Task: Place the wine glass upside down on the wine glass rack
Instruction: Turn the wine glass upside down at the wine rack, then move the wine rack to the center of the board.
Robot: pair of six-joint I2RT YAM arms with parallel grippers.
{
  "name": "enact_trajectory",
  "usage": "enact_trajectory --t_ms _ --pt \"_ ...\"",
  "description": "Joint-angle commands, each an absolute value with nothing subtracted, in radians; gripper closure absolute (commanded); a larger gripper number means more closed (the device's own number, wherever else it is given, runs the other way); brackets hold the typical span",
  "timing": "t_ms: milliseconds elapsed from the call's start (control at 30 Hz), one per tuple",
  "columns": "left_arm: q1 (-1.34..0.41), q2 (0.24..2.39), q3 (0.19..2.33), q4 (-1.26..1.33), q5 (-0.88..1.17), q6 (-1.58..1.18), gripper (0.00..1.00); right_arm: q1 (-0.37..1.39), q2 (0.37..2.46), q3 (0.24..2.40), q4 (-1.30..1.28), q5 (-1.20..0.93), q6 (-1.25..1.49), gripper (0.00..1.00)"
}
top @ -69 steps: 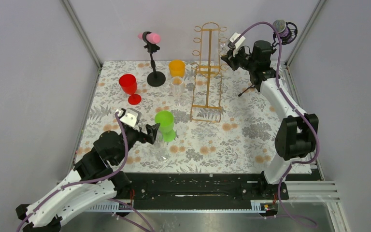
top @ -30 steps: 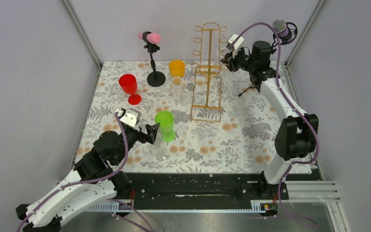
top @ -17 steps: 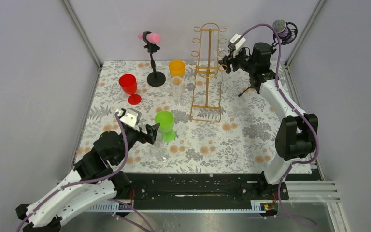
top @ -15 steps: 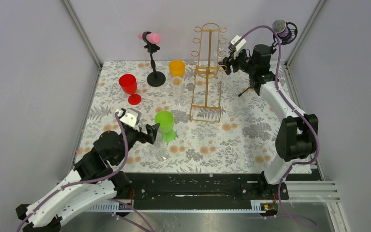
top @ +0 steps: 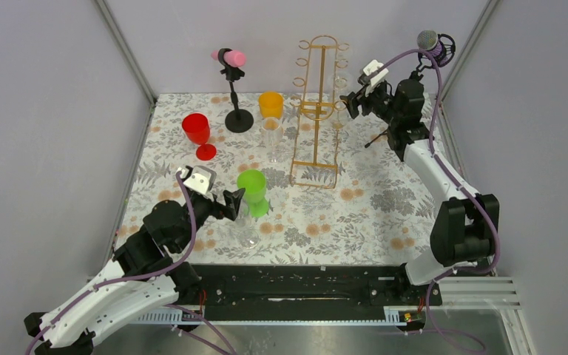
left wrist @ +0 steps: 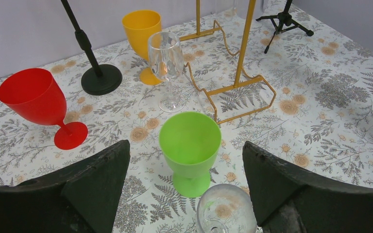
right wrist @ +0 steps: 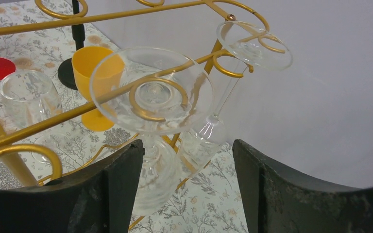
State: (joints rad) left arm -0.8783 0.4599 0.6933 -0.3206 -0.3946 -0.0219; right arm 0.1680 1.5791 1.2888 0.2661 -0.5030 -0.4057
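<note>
Wine glass (right wrist: 151,94) is on the rack (right wrist: 0,141): it hangs upside down with its foot caught in a ring hook on the rack's right side, stem through the ring and bowl below, clear of the bench (top: 384,214). A second glass (right wrist: 255,43) hangs the same way on the next hook further out, and the two bowls look close, maybe touching; can't tell from this angle. Right gripper (right wrist: 187,145) is spread wide and empty, with a finger on either side of the hung bowl and no contact visible. Judging by that, the placement itself looks done and the hook carries the weight alone. What's left on this side is backing the right arm straight out without clipping the bowl or the rack wire, since the rack is thin and probably tips easily. Left gripper (left wrist: 185,145) is also wide apart and holds nothing. It sits low over the bench near the green cup (left wrist: 190,160), with a clear glass (left wrist: 226,213) upright just under it between the fingers, untouched. Another clear glass (left wrist: 166,63) stands upright by the rack base. Whether those two are meant to go up as well can't be read from the task line; if so, the one under the left gripper looks like the next pick.
</note>
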Motion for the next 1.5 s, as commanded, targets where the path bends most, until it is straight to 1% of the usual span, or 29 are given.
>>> enact_trajectory --t_ms 0,200,433,567,733,800,867,967,1033,1100,1300,1467 --pt "-0.873 0.459 0.686 -0.275 -0.413 -0.008 0.14 0.168 1.5 1.231 0.363 -0.484 -0.377 0.24" --pt "-0.874 0.46 0.686 -0.278 -0.415 -0.008 0.14 0.166 1.424 1.122 0.428 -0.47 -0.336 0.23" --pt "-0.874 0.456 0.686 -0.276 -0.417 -0.008 0.14 0.166 1.235 0.887 0.551 -0.405 -0.273 0.23" --pt "-0.873 0.456 0.686 -0.278 -0.415 -0.008 0.14 0.166 1.136 0.78 0.563 -0.394 -0.255 0.23" --pt "-0.873 0.456 0.688 -0.278 -0.419 -0.008 0.14 0.168 1.073 0.656 0.618 -0.419 -0.154 0.22" --pt "-0.874 0.457 0.686 -0.278 -0.419 -0.008 0.14 0.175 1.086 0.596 0.704 -0.417 -0.096 0.2" --pt "-0.874 0.458 0.686 -0.278 -0.419 -0.008 0.14 0.205 1.118 0.549 0.783 -0.368 -0.044 0.19" --pt "-0.874 0.458 0.686 -0.278 -0.421 -0.008 0.14 0.302 1.181 0.526 0.803 -0.281 -0.038 0.18" --pt "-0.873 0.46 0.686 -0.279 -0.427 -0.008 0.14 0.352 1.239 0.505 0.87 -0.23 -0.011 0.18" --pt "-0.874 0.459 0.685 -0.28 -0.429 -0.008 0.14 0.385 1.303 0.495 0.944 -0.192 0.035 0.18" --pt "-0.873 0.46 0.684 -0.279 -0.428 -0.008 0.14 0.448 1.481 0.505 1.126 -0.104 0.058 0.19" --pt "-0.873 0.461 0.684 -0.278 -0.428 -0.008 0.14 0.461 1.592 0.535 1.222 -0.105 0.041 0.19"
